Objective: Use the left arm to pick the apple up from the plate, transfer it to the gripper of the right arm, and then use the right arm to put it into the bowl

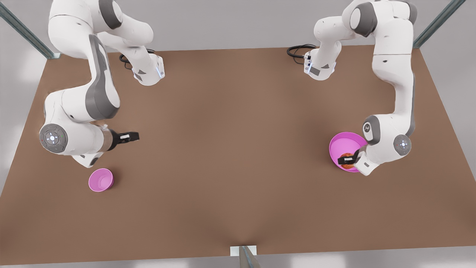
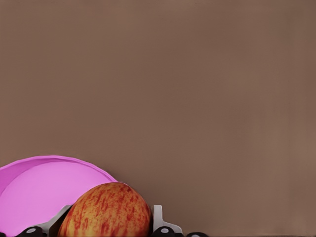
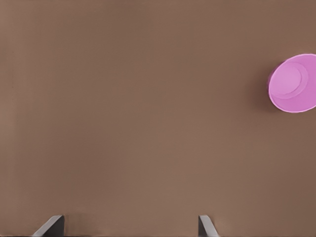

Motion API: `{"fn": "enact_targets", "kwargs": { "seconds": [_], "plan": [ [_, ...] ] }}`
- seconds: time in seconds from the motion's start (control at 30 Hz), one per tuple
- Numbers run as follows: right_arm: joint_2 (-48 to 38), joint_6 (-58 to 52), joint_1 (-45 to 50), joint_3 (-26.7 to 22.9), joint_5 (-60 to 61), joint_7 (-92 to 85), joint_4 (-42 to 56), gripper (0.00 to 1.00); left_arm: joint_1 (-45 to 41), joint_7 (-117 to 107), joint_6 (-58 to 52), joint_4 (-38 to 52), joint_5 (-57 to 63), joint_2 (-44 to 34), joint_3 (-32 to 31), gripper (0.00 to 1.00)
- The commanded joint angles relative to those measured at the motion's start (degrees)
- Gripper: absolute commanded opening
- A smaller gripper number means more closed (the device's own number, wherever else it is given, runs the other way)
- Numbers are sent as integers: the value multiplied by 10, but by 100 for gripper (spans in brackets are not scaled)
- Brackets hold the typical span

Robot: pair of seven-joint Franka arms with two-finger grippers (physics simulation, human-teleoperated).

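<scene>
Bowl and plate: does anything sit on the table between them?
Nothing; in the front view, bare brown table runs from the bowl to the plate.

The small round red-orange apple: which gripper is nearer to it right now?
Left. The left gripper is at the small round red-orange apple over the wide magenta plate, fingers either side of it. The right gripper waits open across the table, near the small pink bowl.
</scene>
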Motion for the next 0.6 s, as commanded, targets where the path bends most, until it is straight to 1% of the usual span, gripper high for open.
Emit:
{"fn": "enact_targets", "kwargs": {
  "seconds": [0.0, 0.03, 0.07, 0.1, 0.13, 0.17, 0.2, 0.23, 0.27, 0.3, 0.33, 0.4, 0.43, 0.5, 0.57],
  "plan": [
    [77, 16, 2, 22, 166, -144, 57, 100, -3, -5, -124, 43, -97, 11, -40, 80],
    [128, 38, -16, 43, 245, -174, 67, 100, -4, -18, -131, 54, -98, 13, -69, 80],
    [157, 72, -18, 62, 297, -209, 70, 100, -4, -18, -144, 71, -134, 21, -91, 80],
    [169, 141, -18, 104, 328, -238, 71, 100, -4, -19, -152, 92, -183, 31, -119, 80],
    [223, 204, -18, 156, 348, -264, 99, 100, -5, -22, -159, 120, -219, 52, -154, 80],
    [264, 252, -18, 185, 363, -305, 116, 100, -5, -44, -159, 155, -258, 85, -179, 80],
    [286, 288, -18, 209, 363, -356, 118, 100, -5, -99, -159, 199, -266, 128, -226, 80],
    [287, 292, -17, 211, 364, -395, 117, 100, -13, -116, -155, 231, -269, 155, -241, 80],
    [287, 292, -18, 211, 364, -471, 115, 100, -34, -128, -143, 270, -291, 191, -256, 80],
    [291, 306, -17, 212, 363, -562, 117, 100, -58, -148, -134, 307, -298, 216, -256, 80],
    [294, 324, -14, 214, 363, -663, 116, 100, -80, -151, -103, 330, -352, 244, -265, 80],
    [295, 326, -15, 213, 364, -800, 112, 100, -109, -152, -25, 331, -382, 255, -269, 80],
    [295, 334, -16, 214, 367, -860, 110, 100, -119, -149, -9, 335, -414, 262, -269, 80],
    [294, 333, -25, 216, 414, -916, 90, 100, -118, -144, -12, 338, -418, 266, -270, 80],
    [293, 327, -39, 226, 416, -971, 81, 100, -117, -143, -12, 338, -419, 266, -270, 80]
  ]
}}
